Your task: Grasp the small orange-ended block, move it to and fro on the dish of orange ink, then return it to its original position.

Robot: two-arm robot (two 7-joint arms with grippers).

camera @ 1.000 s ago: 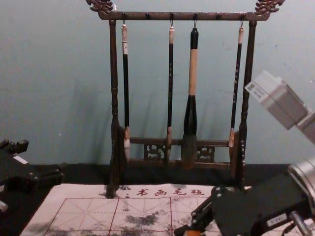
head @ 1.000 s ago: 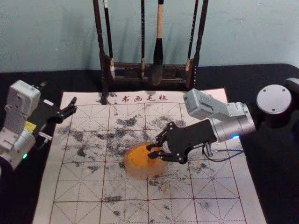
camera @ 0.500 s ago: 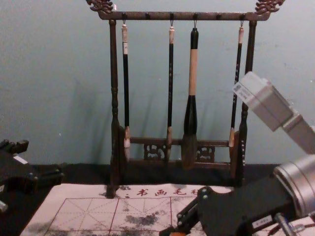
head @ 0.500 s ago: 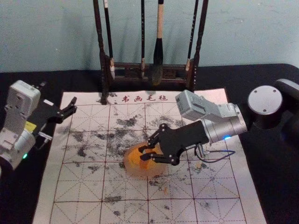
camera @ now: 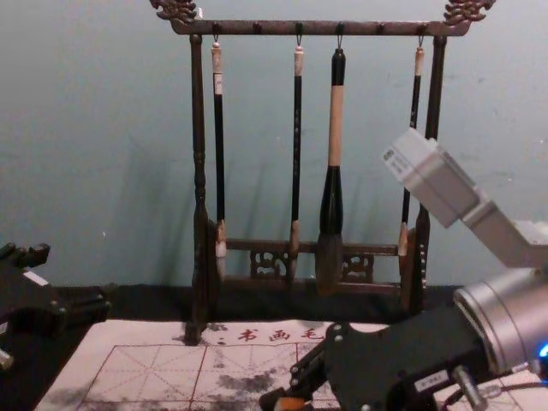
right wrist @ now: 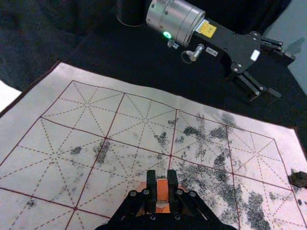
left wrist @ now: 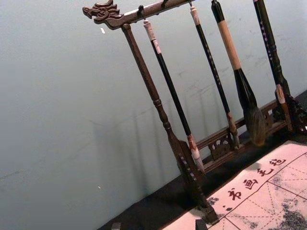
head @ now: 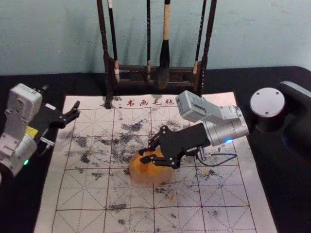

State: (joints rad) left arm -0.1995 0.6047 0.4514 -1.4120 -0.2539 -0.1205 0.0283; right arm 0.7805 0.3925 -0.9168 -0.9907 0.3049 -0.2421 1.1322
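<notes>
Black and spread wide, the left pincer (head: 60, 99) idles by the gridded calligraphy mat (head: 80, 191). Brushes (camera: 335, 128) hang from the wooden stand (camera: 274, 28) behind. On the mat sits the dish of orange ink (head: 151, 179), the small orange-ended block (right wrist: 162, 190) over it, gripped by the right pincer (head: 143, 155), its arm reaching in from the right.

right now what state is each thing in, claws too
right claw, closed on the block, above the dish
left claw, open, off the mat's left side
block, gripped; contact with ink unclear
dish, on the mat, holding orange ink
mat, spread out, stained black
rack, upright
four brushes, hanging from the rack
</notes>
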